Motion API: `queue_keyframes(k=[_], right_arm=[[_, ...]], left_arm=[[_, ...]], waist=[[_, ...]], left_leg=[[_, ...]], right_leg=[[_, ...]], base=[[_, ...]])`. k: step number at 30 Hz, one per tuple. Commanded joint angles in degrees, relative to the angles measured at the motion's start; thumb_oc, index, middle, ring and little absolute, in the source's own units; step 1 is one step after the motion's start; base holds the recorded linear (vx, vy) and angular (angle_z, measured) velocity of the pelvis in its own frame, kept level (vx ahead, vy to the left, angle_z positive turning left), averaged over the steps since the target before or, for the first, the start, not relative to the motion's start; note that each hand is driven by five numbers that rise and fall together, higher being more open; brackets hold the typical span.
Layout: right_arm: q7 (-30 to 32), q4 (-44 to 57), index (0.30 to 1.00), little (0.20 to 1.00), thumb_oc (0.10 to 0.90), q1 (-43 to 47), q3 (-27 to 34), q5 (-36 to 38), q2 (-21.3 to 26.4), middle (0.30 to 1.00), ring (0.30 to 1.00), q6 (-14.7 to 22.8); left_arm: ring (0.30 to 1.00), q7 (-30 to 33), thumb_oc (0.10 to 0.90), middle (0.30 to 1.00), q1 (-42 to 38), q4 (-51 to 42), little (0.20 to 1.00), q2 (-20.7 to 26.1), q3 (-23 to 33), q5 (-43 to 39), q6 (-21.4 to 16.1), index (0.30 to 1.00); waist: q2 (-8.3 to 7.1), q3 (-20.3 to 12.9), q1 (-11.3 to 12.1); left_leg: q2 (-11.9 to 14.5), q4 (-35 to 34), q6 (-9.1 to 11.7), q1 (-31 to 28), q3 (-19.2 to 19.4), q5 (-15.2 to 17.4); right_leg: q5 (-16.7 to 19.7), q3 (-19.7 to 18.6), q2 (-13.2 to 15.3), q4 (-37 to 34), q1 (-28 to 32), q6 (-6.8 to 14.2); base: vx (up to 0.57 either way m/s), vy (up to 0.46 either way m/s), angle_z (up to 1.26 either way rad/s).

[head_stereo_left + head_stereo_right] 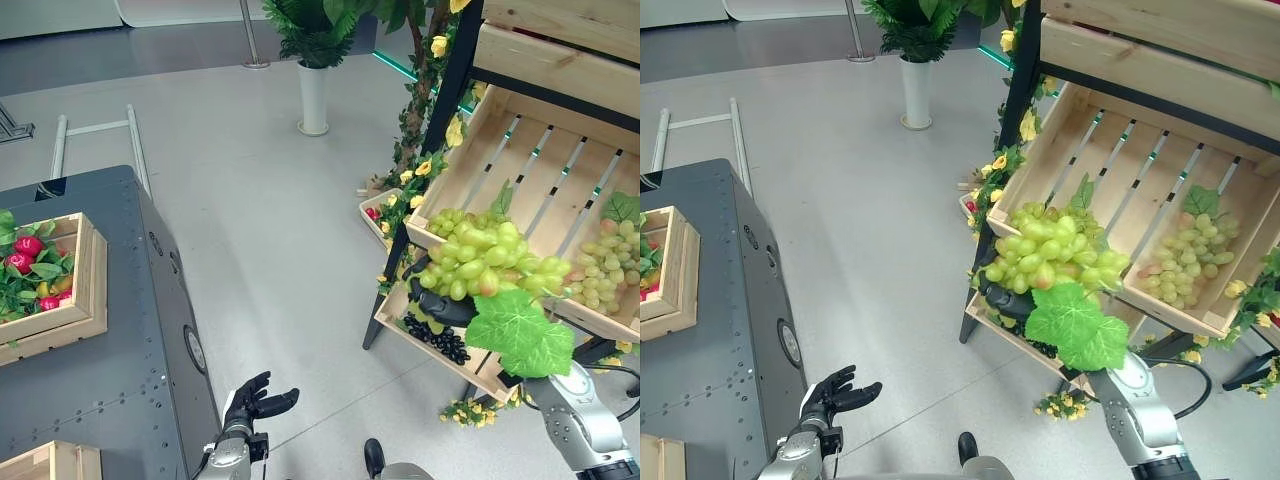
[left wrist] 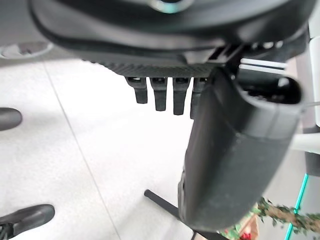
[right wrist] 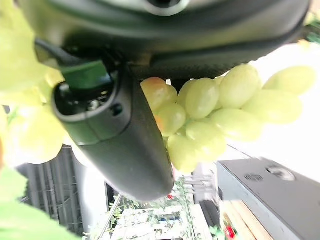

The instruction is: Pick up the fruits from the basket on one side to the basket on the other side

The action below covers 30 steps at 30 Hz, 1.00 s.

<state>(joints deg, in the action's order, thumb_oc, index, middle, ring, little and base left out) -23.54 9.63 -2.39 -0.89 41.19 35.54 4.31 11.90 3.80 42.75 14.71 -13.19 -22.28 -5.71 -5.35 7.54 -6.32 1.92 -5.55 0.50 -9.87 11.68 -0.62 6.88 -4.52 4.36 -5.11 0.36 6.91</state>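
Dark-fingered and empty, the left hand [image 1: 255, 400] hangs at 6 o'clock over the grey floor [image 1: 270, 250], its fingers loosely spread and released, just beside the dark cabinet [image 1: 120, 330]; it takes no part in this step. At 4 o'clock the right hand [image 1: 440, 303] grasps a bunch of green grapes [image 1: 485, 262], its thumb curled against the fruit in the right wrist view, with a large green leaf [image 1: 518, 330] hanging from the bunch below the palm. The bunch sits raised in front of the slanted wooden crate [image 1: 540, 170] at 2 o'clock, which holds a second grape bunch [image 1: 610, 265] near its lower right corner; black grapes [image 1: 440, 342] lie on the lower shelf beneath the hand. The step in hand appears to be the carry into the slanted crate. To do it well, keep the grasp firm around the bunch's core, since loose berries and the trailing leaf may snag on the crate's front lip. Lift clear before moving in. The likely destination is the slanted wooden crate at 2 o'clock, holding the second grape bunch. Far off at 12 o'clock stands a potted plant [image 1: 313, 60].
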Motion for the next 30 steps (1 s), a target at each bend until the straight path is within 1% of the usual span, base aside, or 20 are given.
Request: queue_keyframes(k=[1, 7, 10, 14, 15, 17, 22, 24, 28, 30], right_arm=[[5.8, 5.4, 0.3, 0.3, 0.4, 13.6, 9.0, 3.3, 3.5, 0.3, 0.3, 10.6], [9.6, 4.6, 0.3, 0.3, 0.4, 14.7, 13.2, 4.0, 7.0, 0.3, 0.3, 8.9], [10.5, 3.9, 0.3, 0.3, 0.4, 15.6, 13.9, 4.4, 7.6, 0.3, 0.3, 9.2], [12.7, 2.5, 0.3, 0.3, 0.4, 17.1, 14.5, 1.5, 8.9, 0.3, 0.3, 8.1], [14.4, 0.6, 0.3, 0.3, 0.4, 17.8, 14.5, -1.2, 10.4, 0.3, 0.3, 7.7], [14.8, -1.4, 0.3, 0.3, 0.4, 18.4, 14.2, -1.7, 11.7, 0.3, 0.3, 7.1], [20.4, -12.1, 0.3, 0.3, 0.4, 20.2, 12.6, -12.5, 18.9, 0.3, 0.3, 2.8], [21.8, -15.0, 0.3, 0.3, 0.4, 19.9, 12.2, -14.8, 20.9, 0.3, 0.3, 1.6], [24.4, -20.0, 0.3, 0.3, 0.4, 19.8, 12.4, -15.7, 24.5, 0.3, 0.3, 0.0], [25.8, -22.2, 0.3, 0.3, 0.4, 20.6, 12.2, -16.3, 25.2, 0.3, 0.3, 0.3]], left_arm=[[0.9, -0.8, 0.8, 0.9, -6.1, -1.4, 0.9, 1.1, -1.3, 1.5, -6.7, 0.9], [0.9, -2.7, 0.8, 0.9, -6.1, -0.5, 0.9, 1.6, -2.0, 1.7, -7.5, 0.9], [0.9, -3.1, 0.8, 0.9, -6.2, -0.2, 0.9, 1.8, -2.3, 2.1, -7.5, 0.9], [0.9, -3.4, 0.8, 0.9, -6.8, 0.7, 0.9, 2.0, -2.6, 1.9, -7.7, 0.9], [0.9, -3.4, 0.8, 0.9, -7.1, 0.6, 0.9, 2.1, -2.8, 2.0, -7.8, 0.9], [0.9, -3.4, 0.8, 0.9, -7.2, 0.5, 0.9, 2.1, -3.0, 1.9, -8.1, 0.9], [0.9, -3.2, 0.8, 0.9, -6.3, -1.4, 0.9, 2.5, -4.0, 1.6, -9.3, 0.9], [0.9, -3.5, 0.8, 0.9, -5.9, -2.1, 0.9, 2.8, -4.0, 1.6, -9.5, 0.9], [0.9, -4.8, 0.8, 0.9, -5.3, -3.7, 0.9, 4.1, -4.6, 1.5, -9.6, 0.9], [0.9, -5.3, 0.8, 0.9, -5.3, -4.3, 0.9, 4.5, -5.0, 1.2, -9.5, 0.9]], waist=[[1.46, -1.0, 0.0], [1.46, -2.4, -0.8], [1.38, -2.6, -0.8], [1.21, -3.0, -1.0], [1.06, -3.2, -1.0], [0.99, -3.2, -1.0], [0.28, -3.8, -0.4], [0.0, -3.9, -0.3], [-0.35, -3.7, 0.0], [-0.38, -3.6, 0.3]], left_leg=[[-2.1, 0.5, -3.5, -0.2, -1.1, 6.4], [-2.1, 0.5, -3.3, -0.3, -1.2, 6.5], [-2.1, 0.5, -3.2, -0.3, -1.2, 6.6], [-2.1, 0.5, -3.1, -0.2, -1.1, 6.7], [-2.0, 0.5, -3.0, -0.2, -1.2, 6.7], [-2.1, 0.5, -3.0, -0.2, -1.3, 6.7], [-1.9, 0.5, -2.8, 0.2, -1.9, 6.5], [-1.8, 0.5, -2.9, 0.3, -2.0, 6.4], [-1.8, 0.5, -3.0, 0.5, -2.4, 6.2], [-1.9, 0.5, -3.0, 0.6, -2.6, 6.2]], right_leg=[[-4.1, 2.4, -2.9, 0.1, 4.9, -2.5], [-4.2, 2.2, -3.1, 0.1, 5.1, -2.7], [-4.2, 2.1, -3.2, 0.1, 5.0, -2.6], [-4.2, 1.7, -3.2, 0.1, 5.0, -2.6], [-4.2, 1.4, -3.3, 0.1, 4.9, -2.6], [-4.2, 1.4, -3.3, 0.1, 4.9, -2.5], [-4.1, 1.5, -3.6, 0.1, 4.8, -2.6], [-4.0, 1.6, -3.6, 0.1, 4.8, -2.6], [-3.9, 1.7, -3.7, 0.1, 4.8, -2.7], [-3.9, 1.8, -3.8, 0.1, 4.7, -2.7]], base=[[0.03, 0.031, 0.01], [0.0, 0.0, 0.0], [0.0, 0.0, 0.0], [0.0, 0.005, -0.03], [0.0, 0.0, 0.0], [-0.01, 0.01, -0.04], [0.0, 0.003, -0.06], [0.0, 0.0, 0.0], [0.0, 0.0, 0.0], [0.0, 0.0, 0.0]])
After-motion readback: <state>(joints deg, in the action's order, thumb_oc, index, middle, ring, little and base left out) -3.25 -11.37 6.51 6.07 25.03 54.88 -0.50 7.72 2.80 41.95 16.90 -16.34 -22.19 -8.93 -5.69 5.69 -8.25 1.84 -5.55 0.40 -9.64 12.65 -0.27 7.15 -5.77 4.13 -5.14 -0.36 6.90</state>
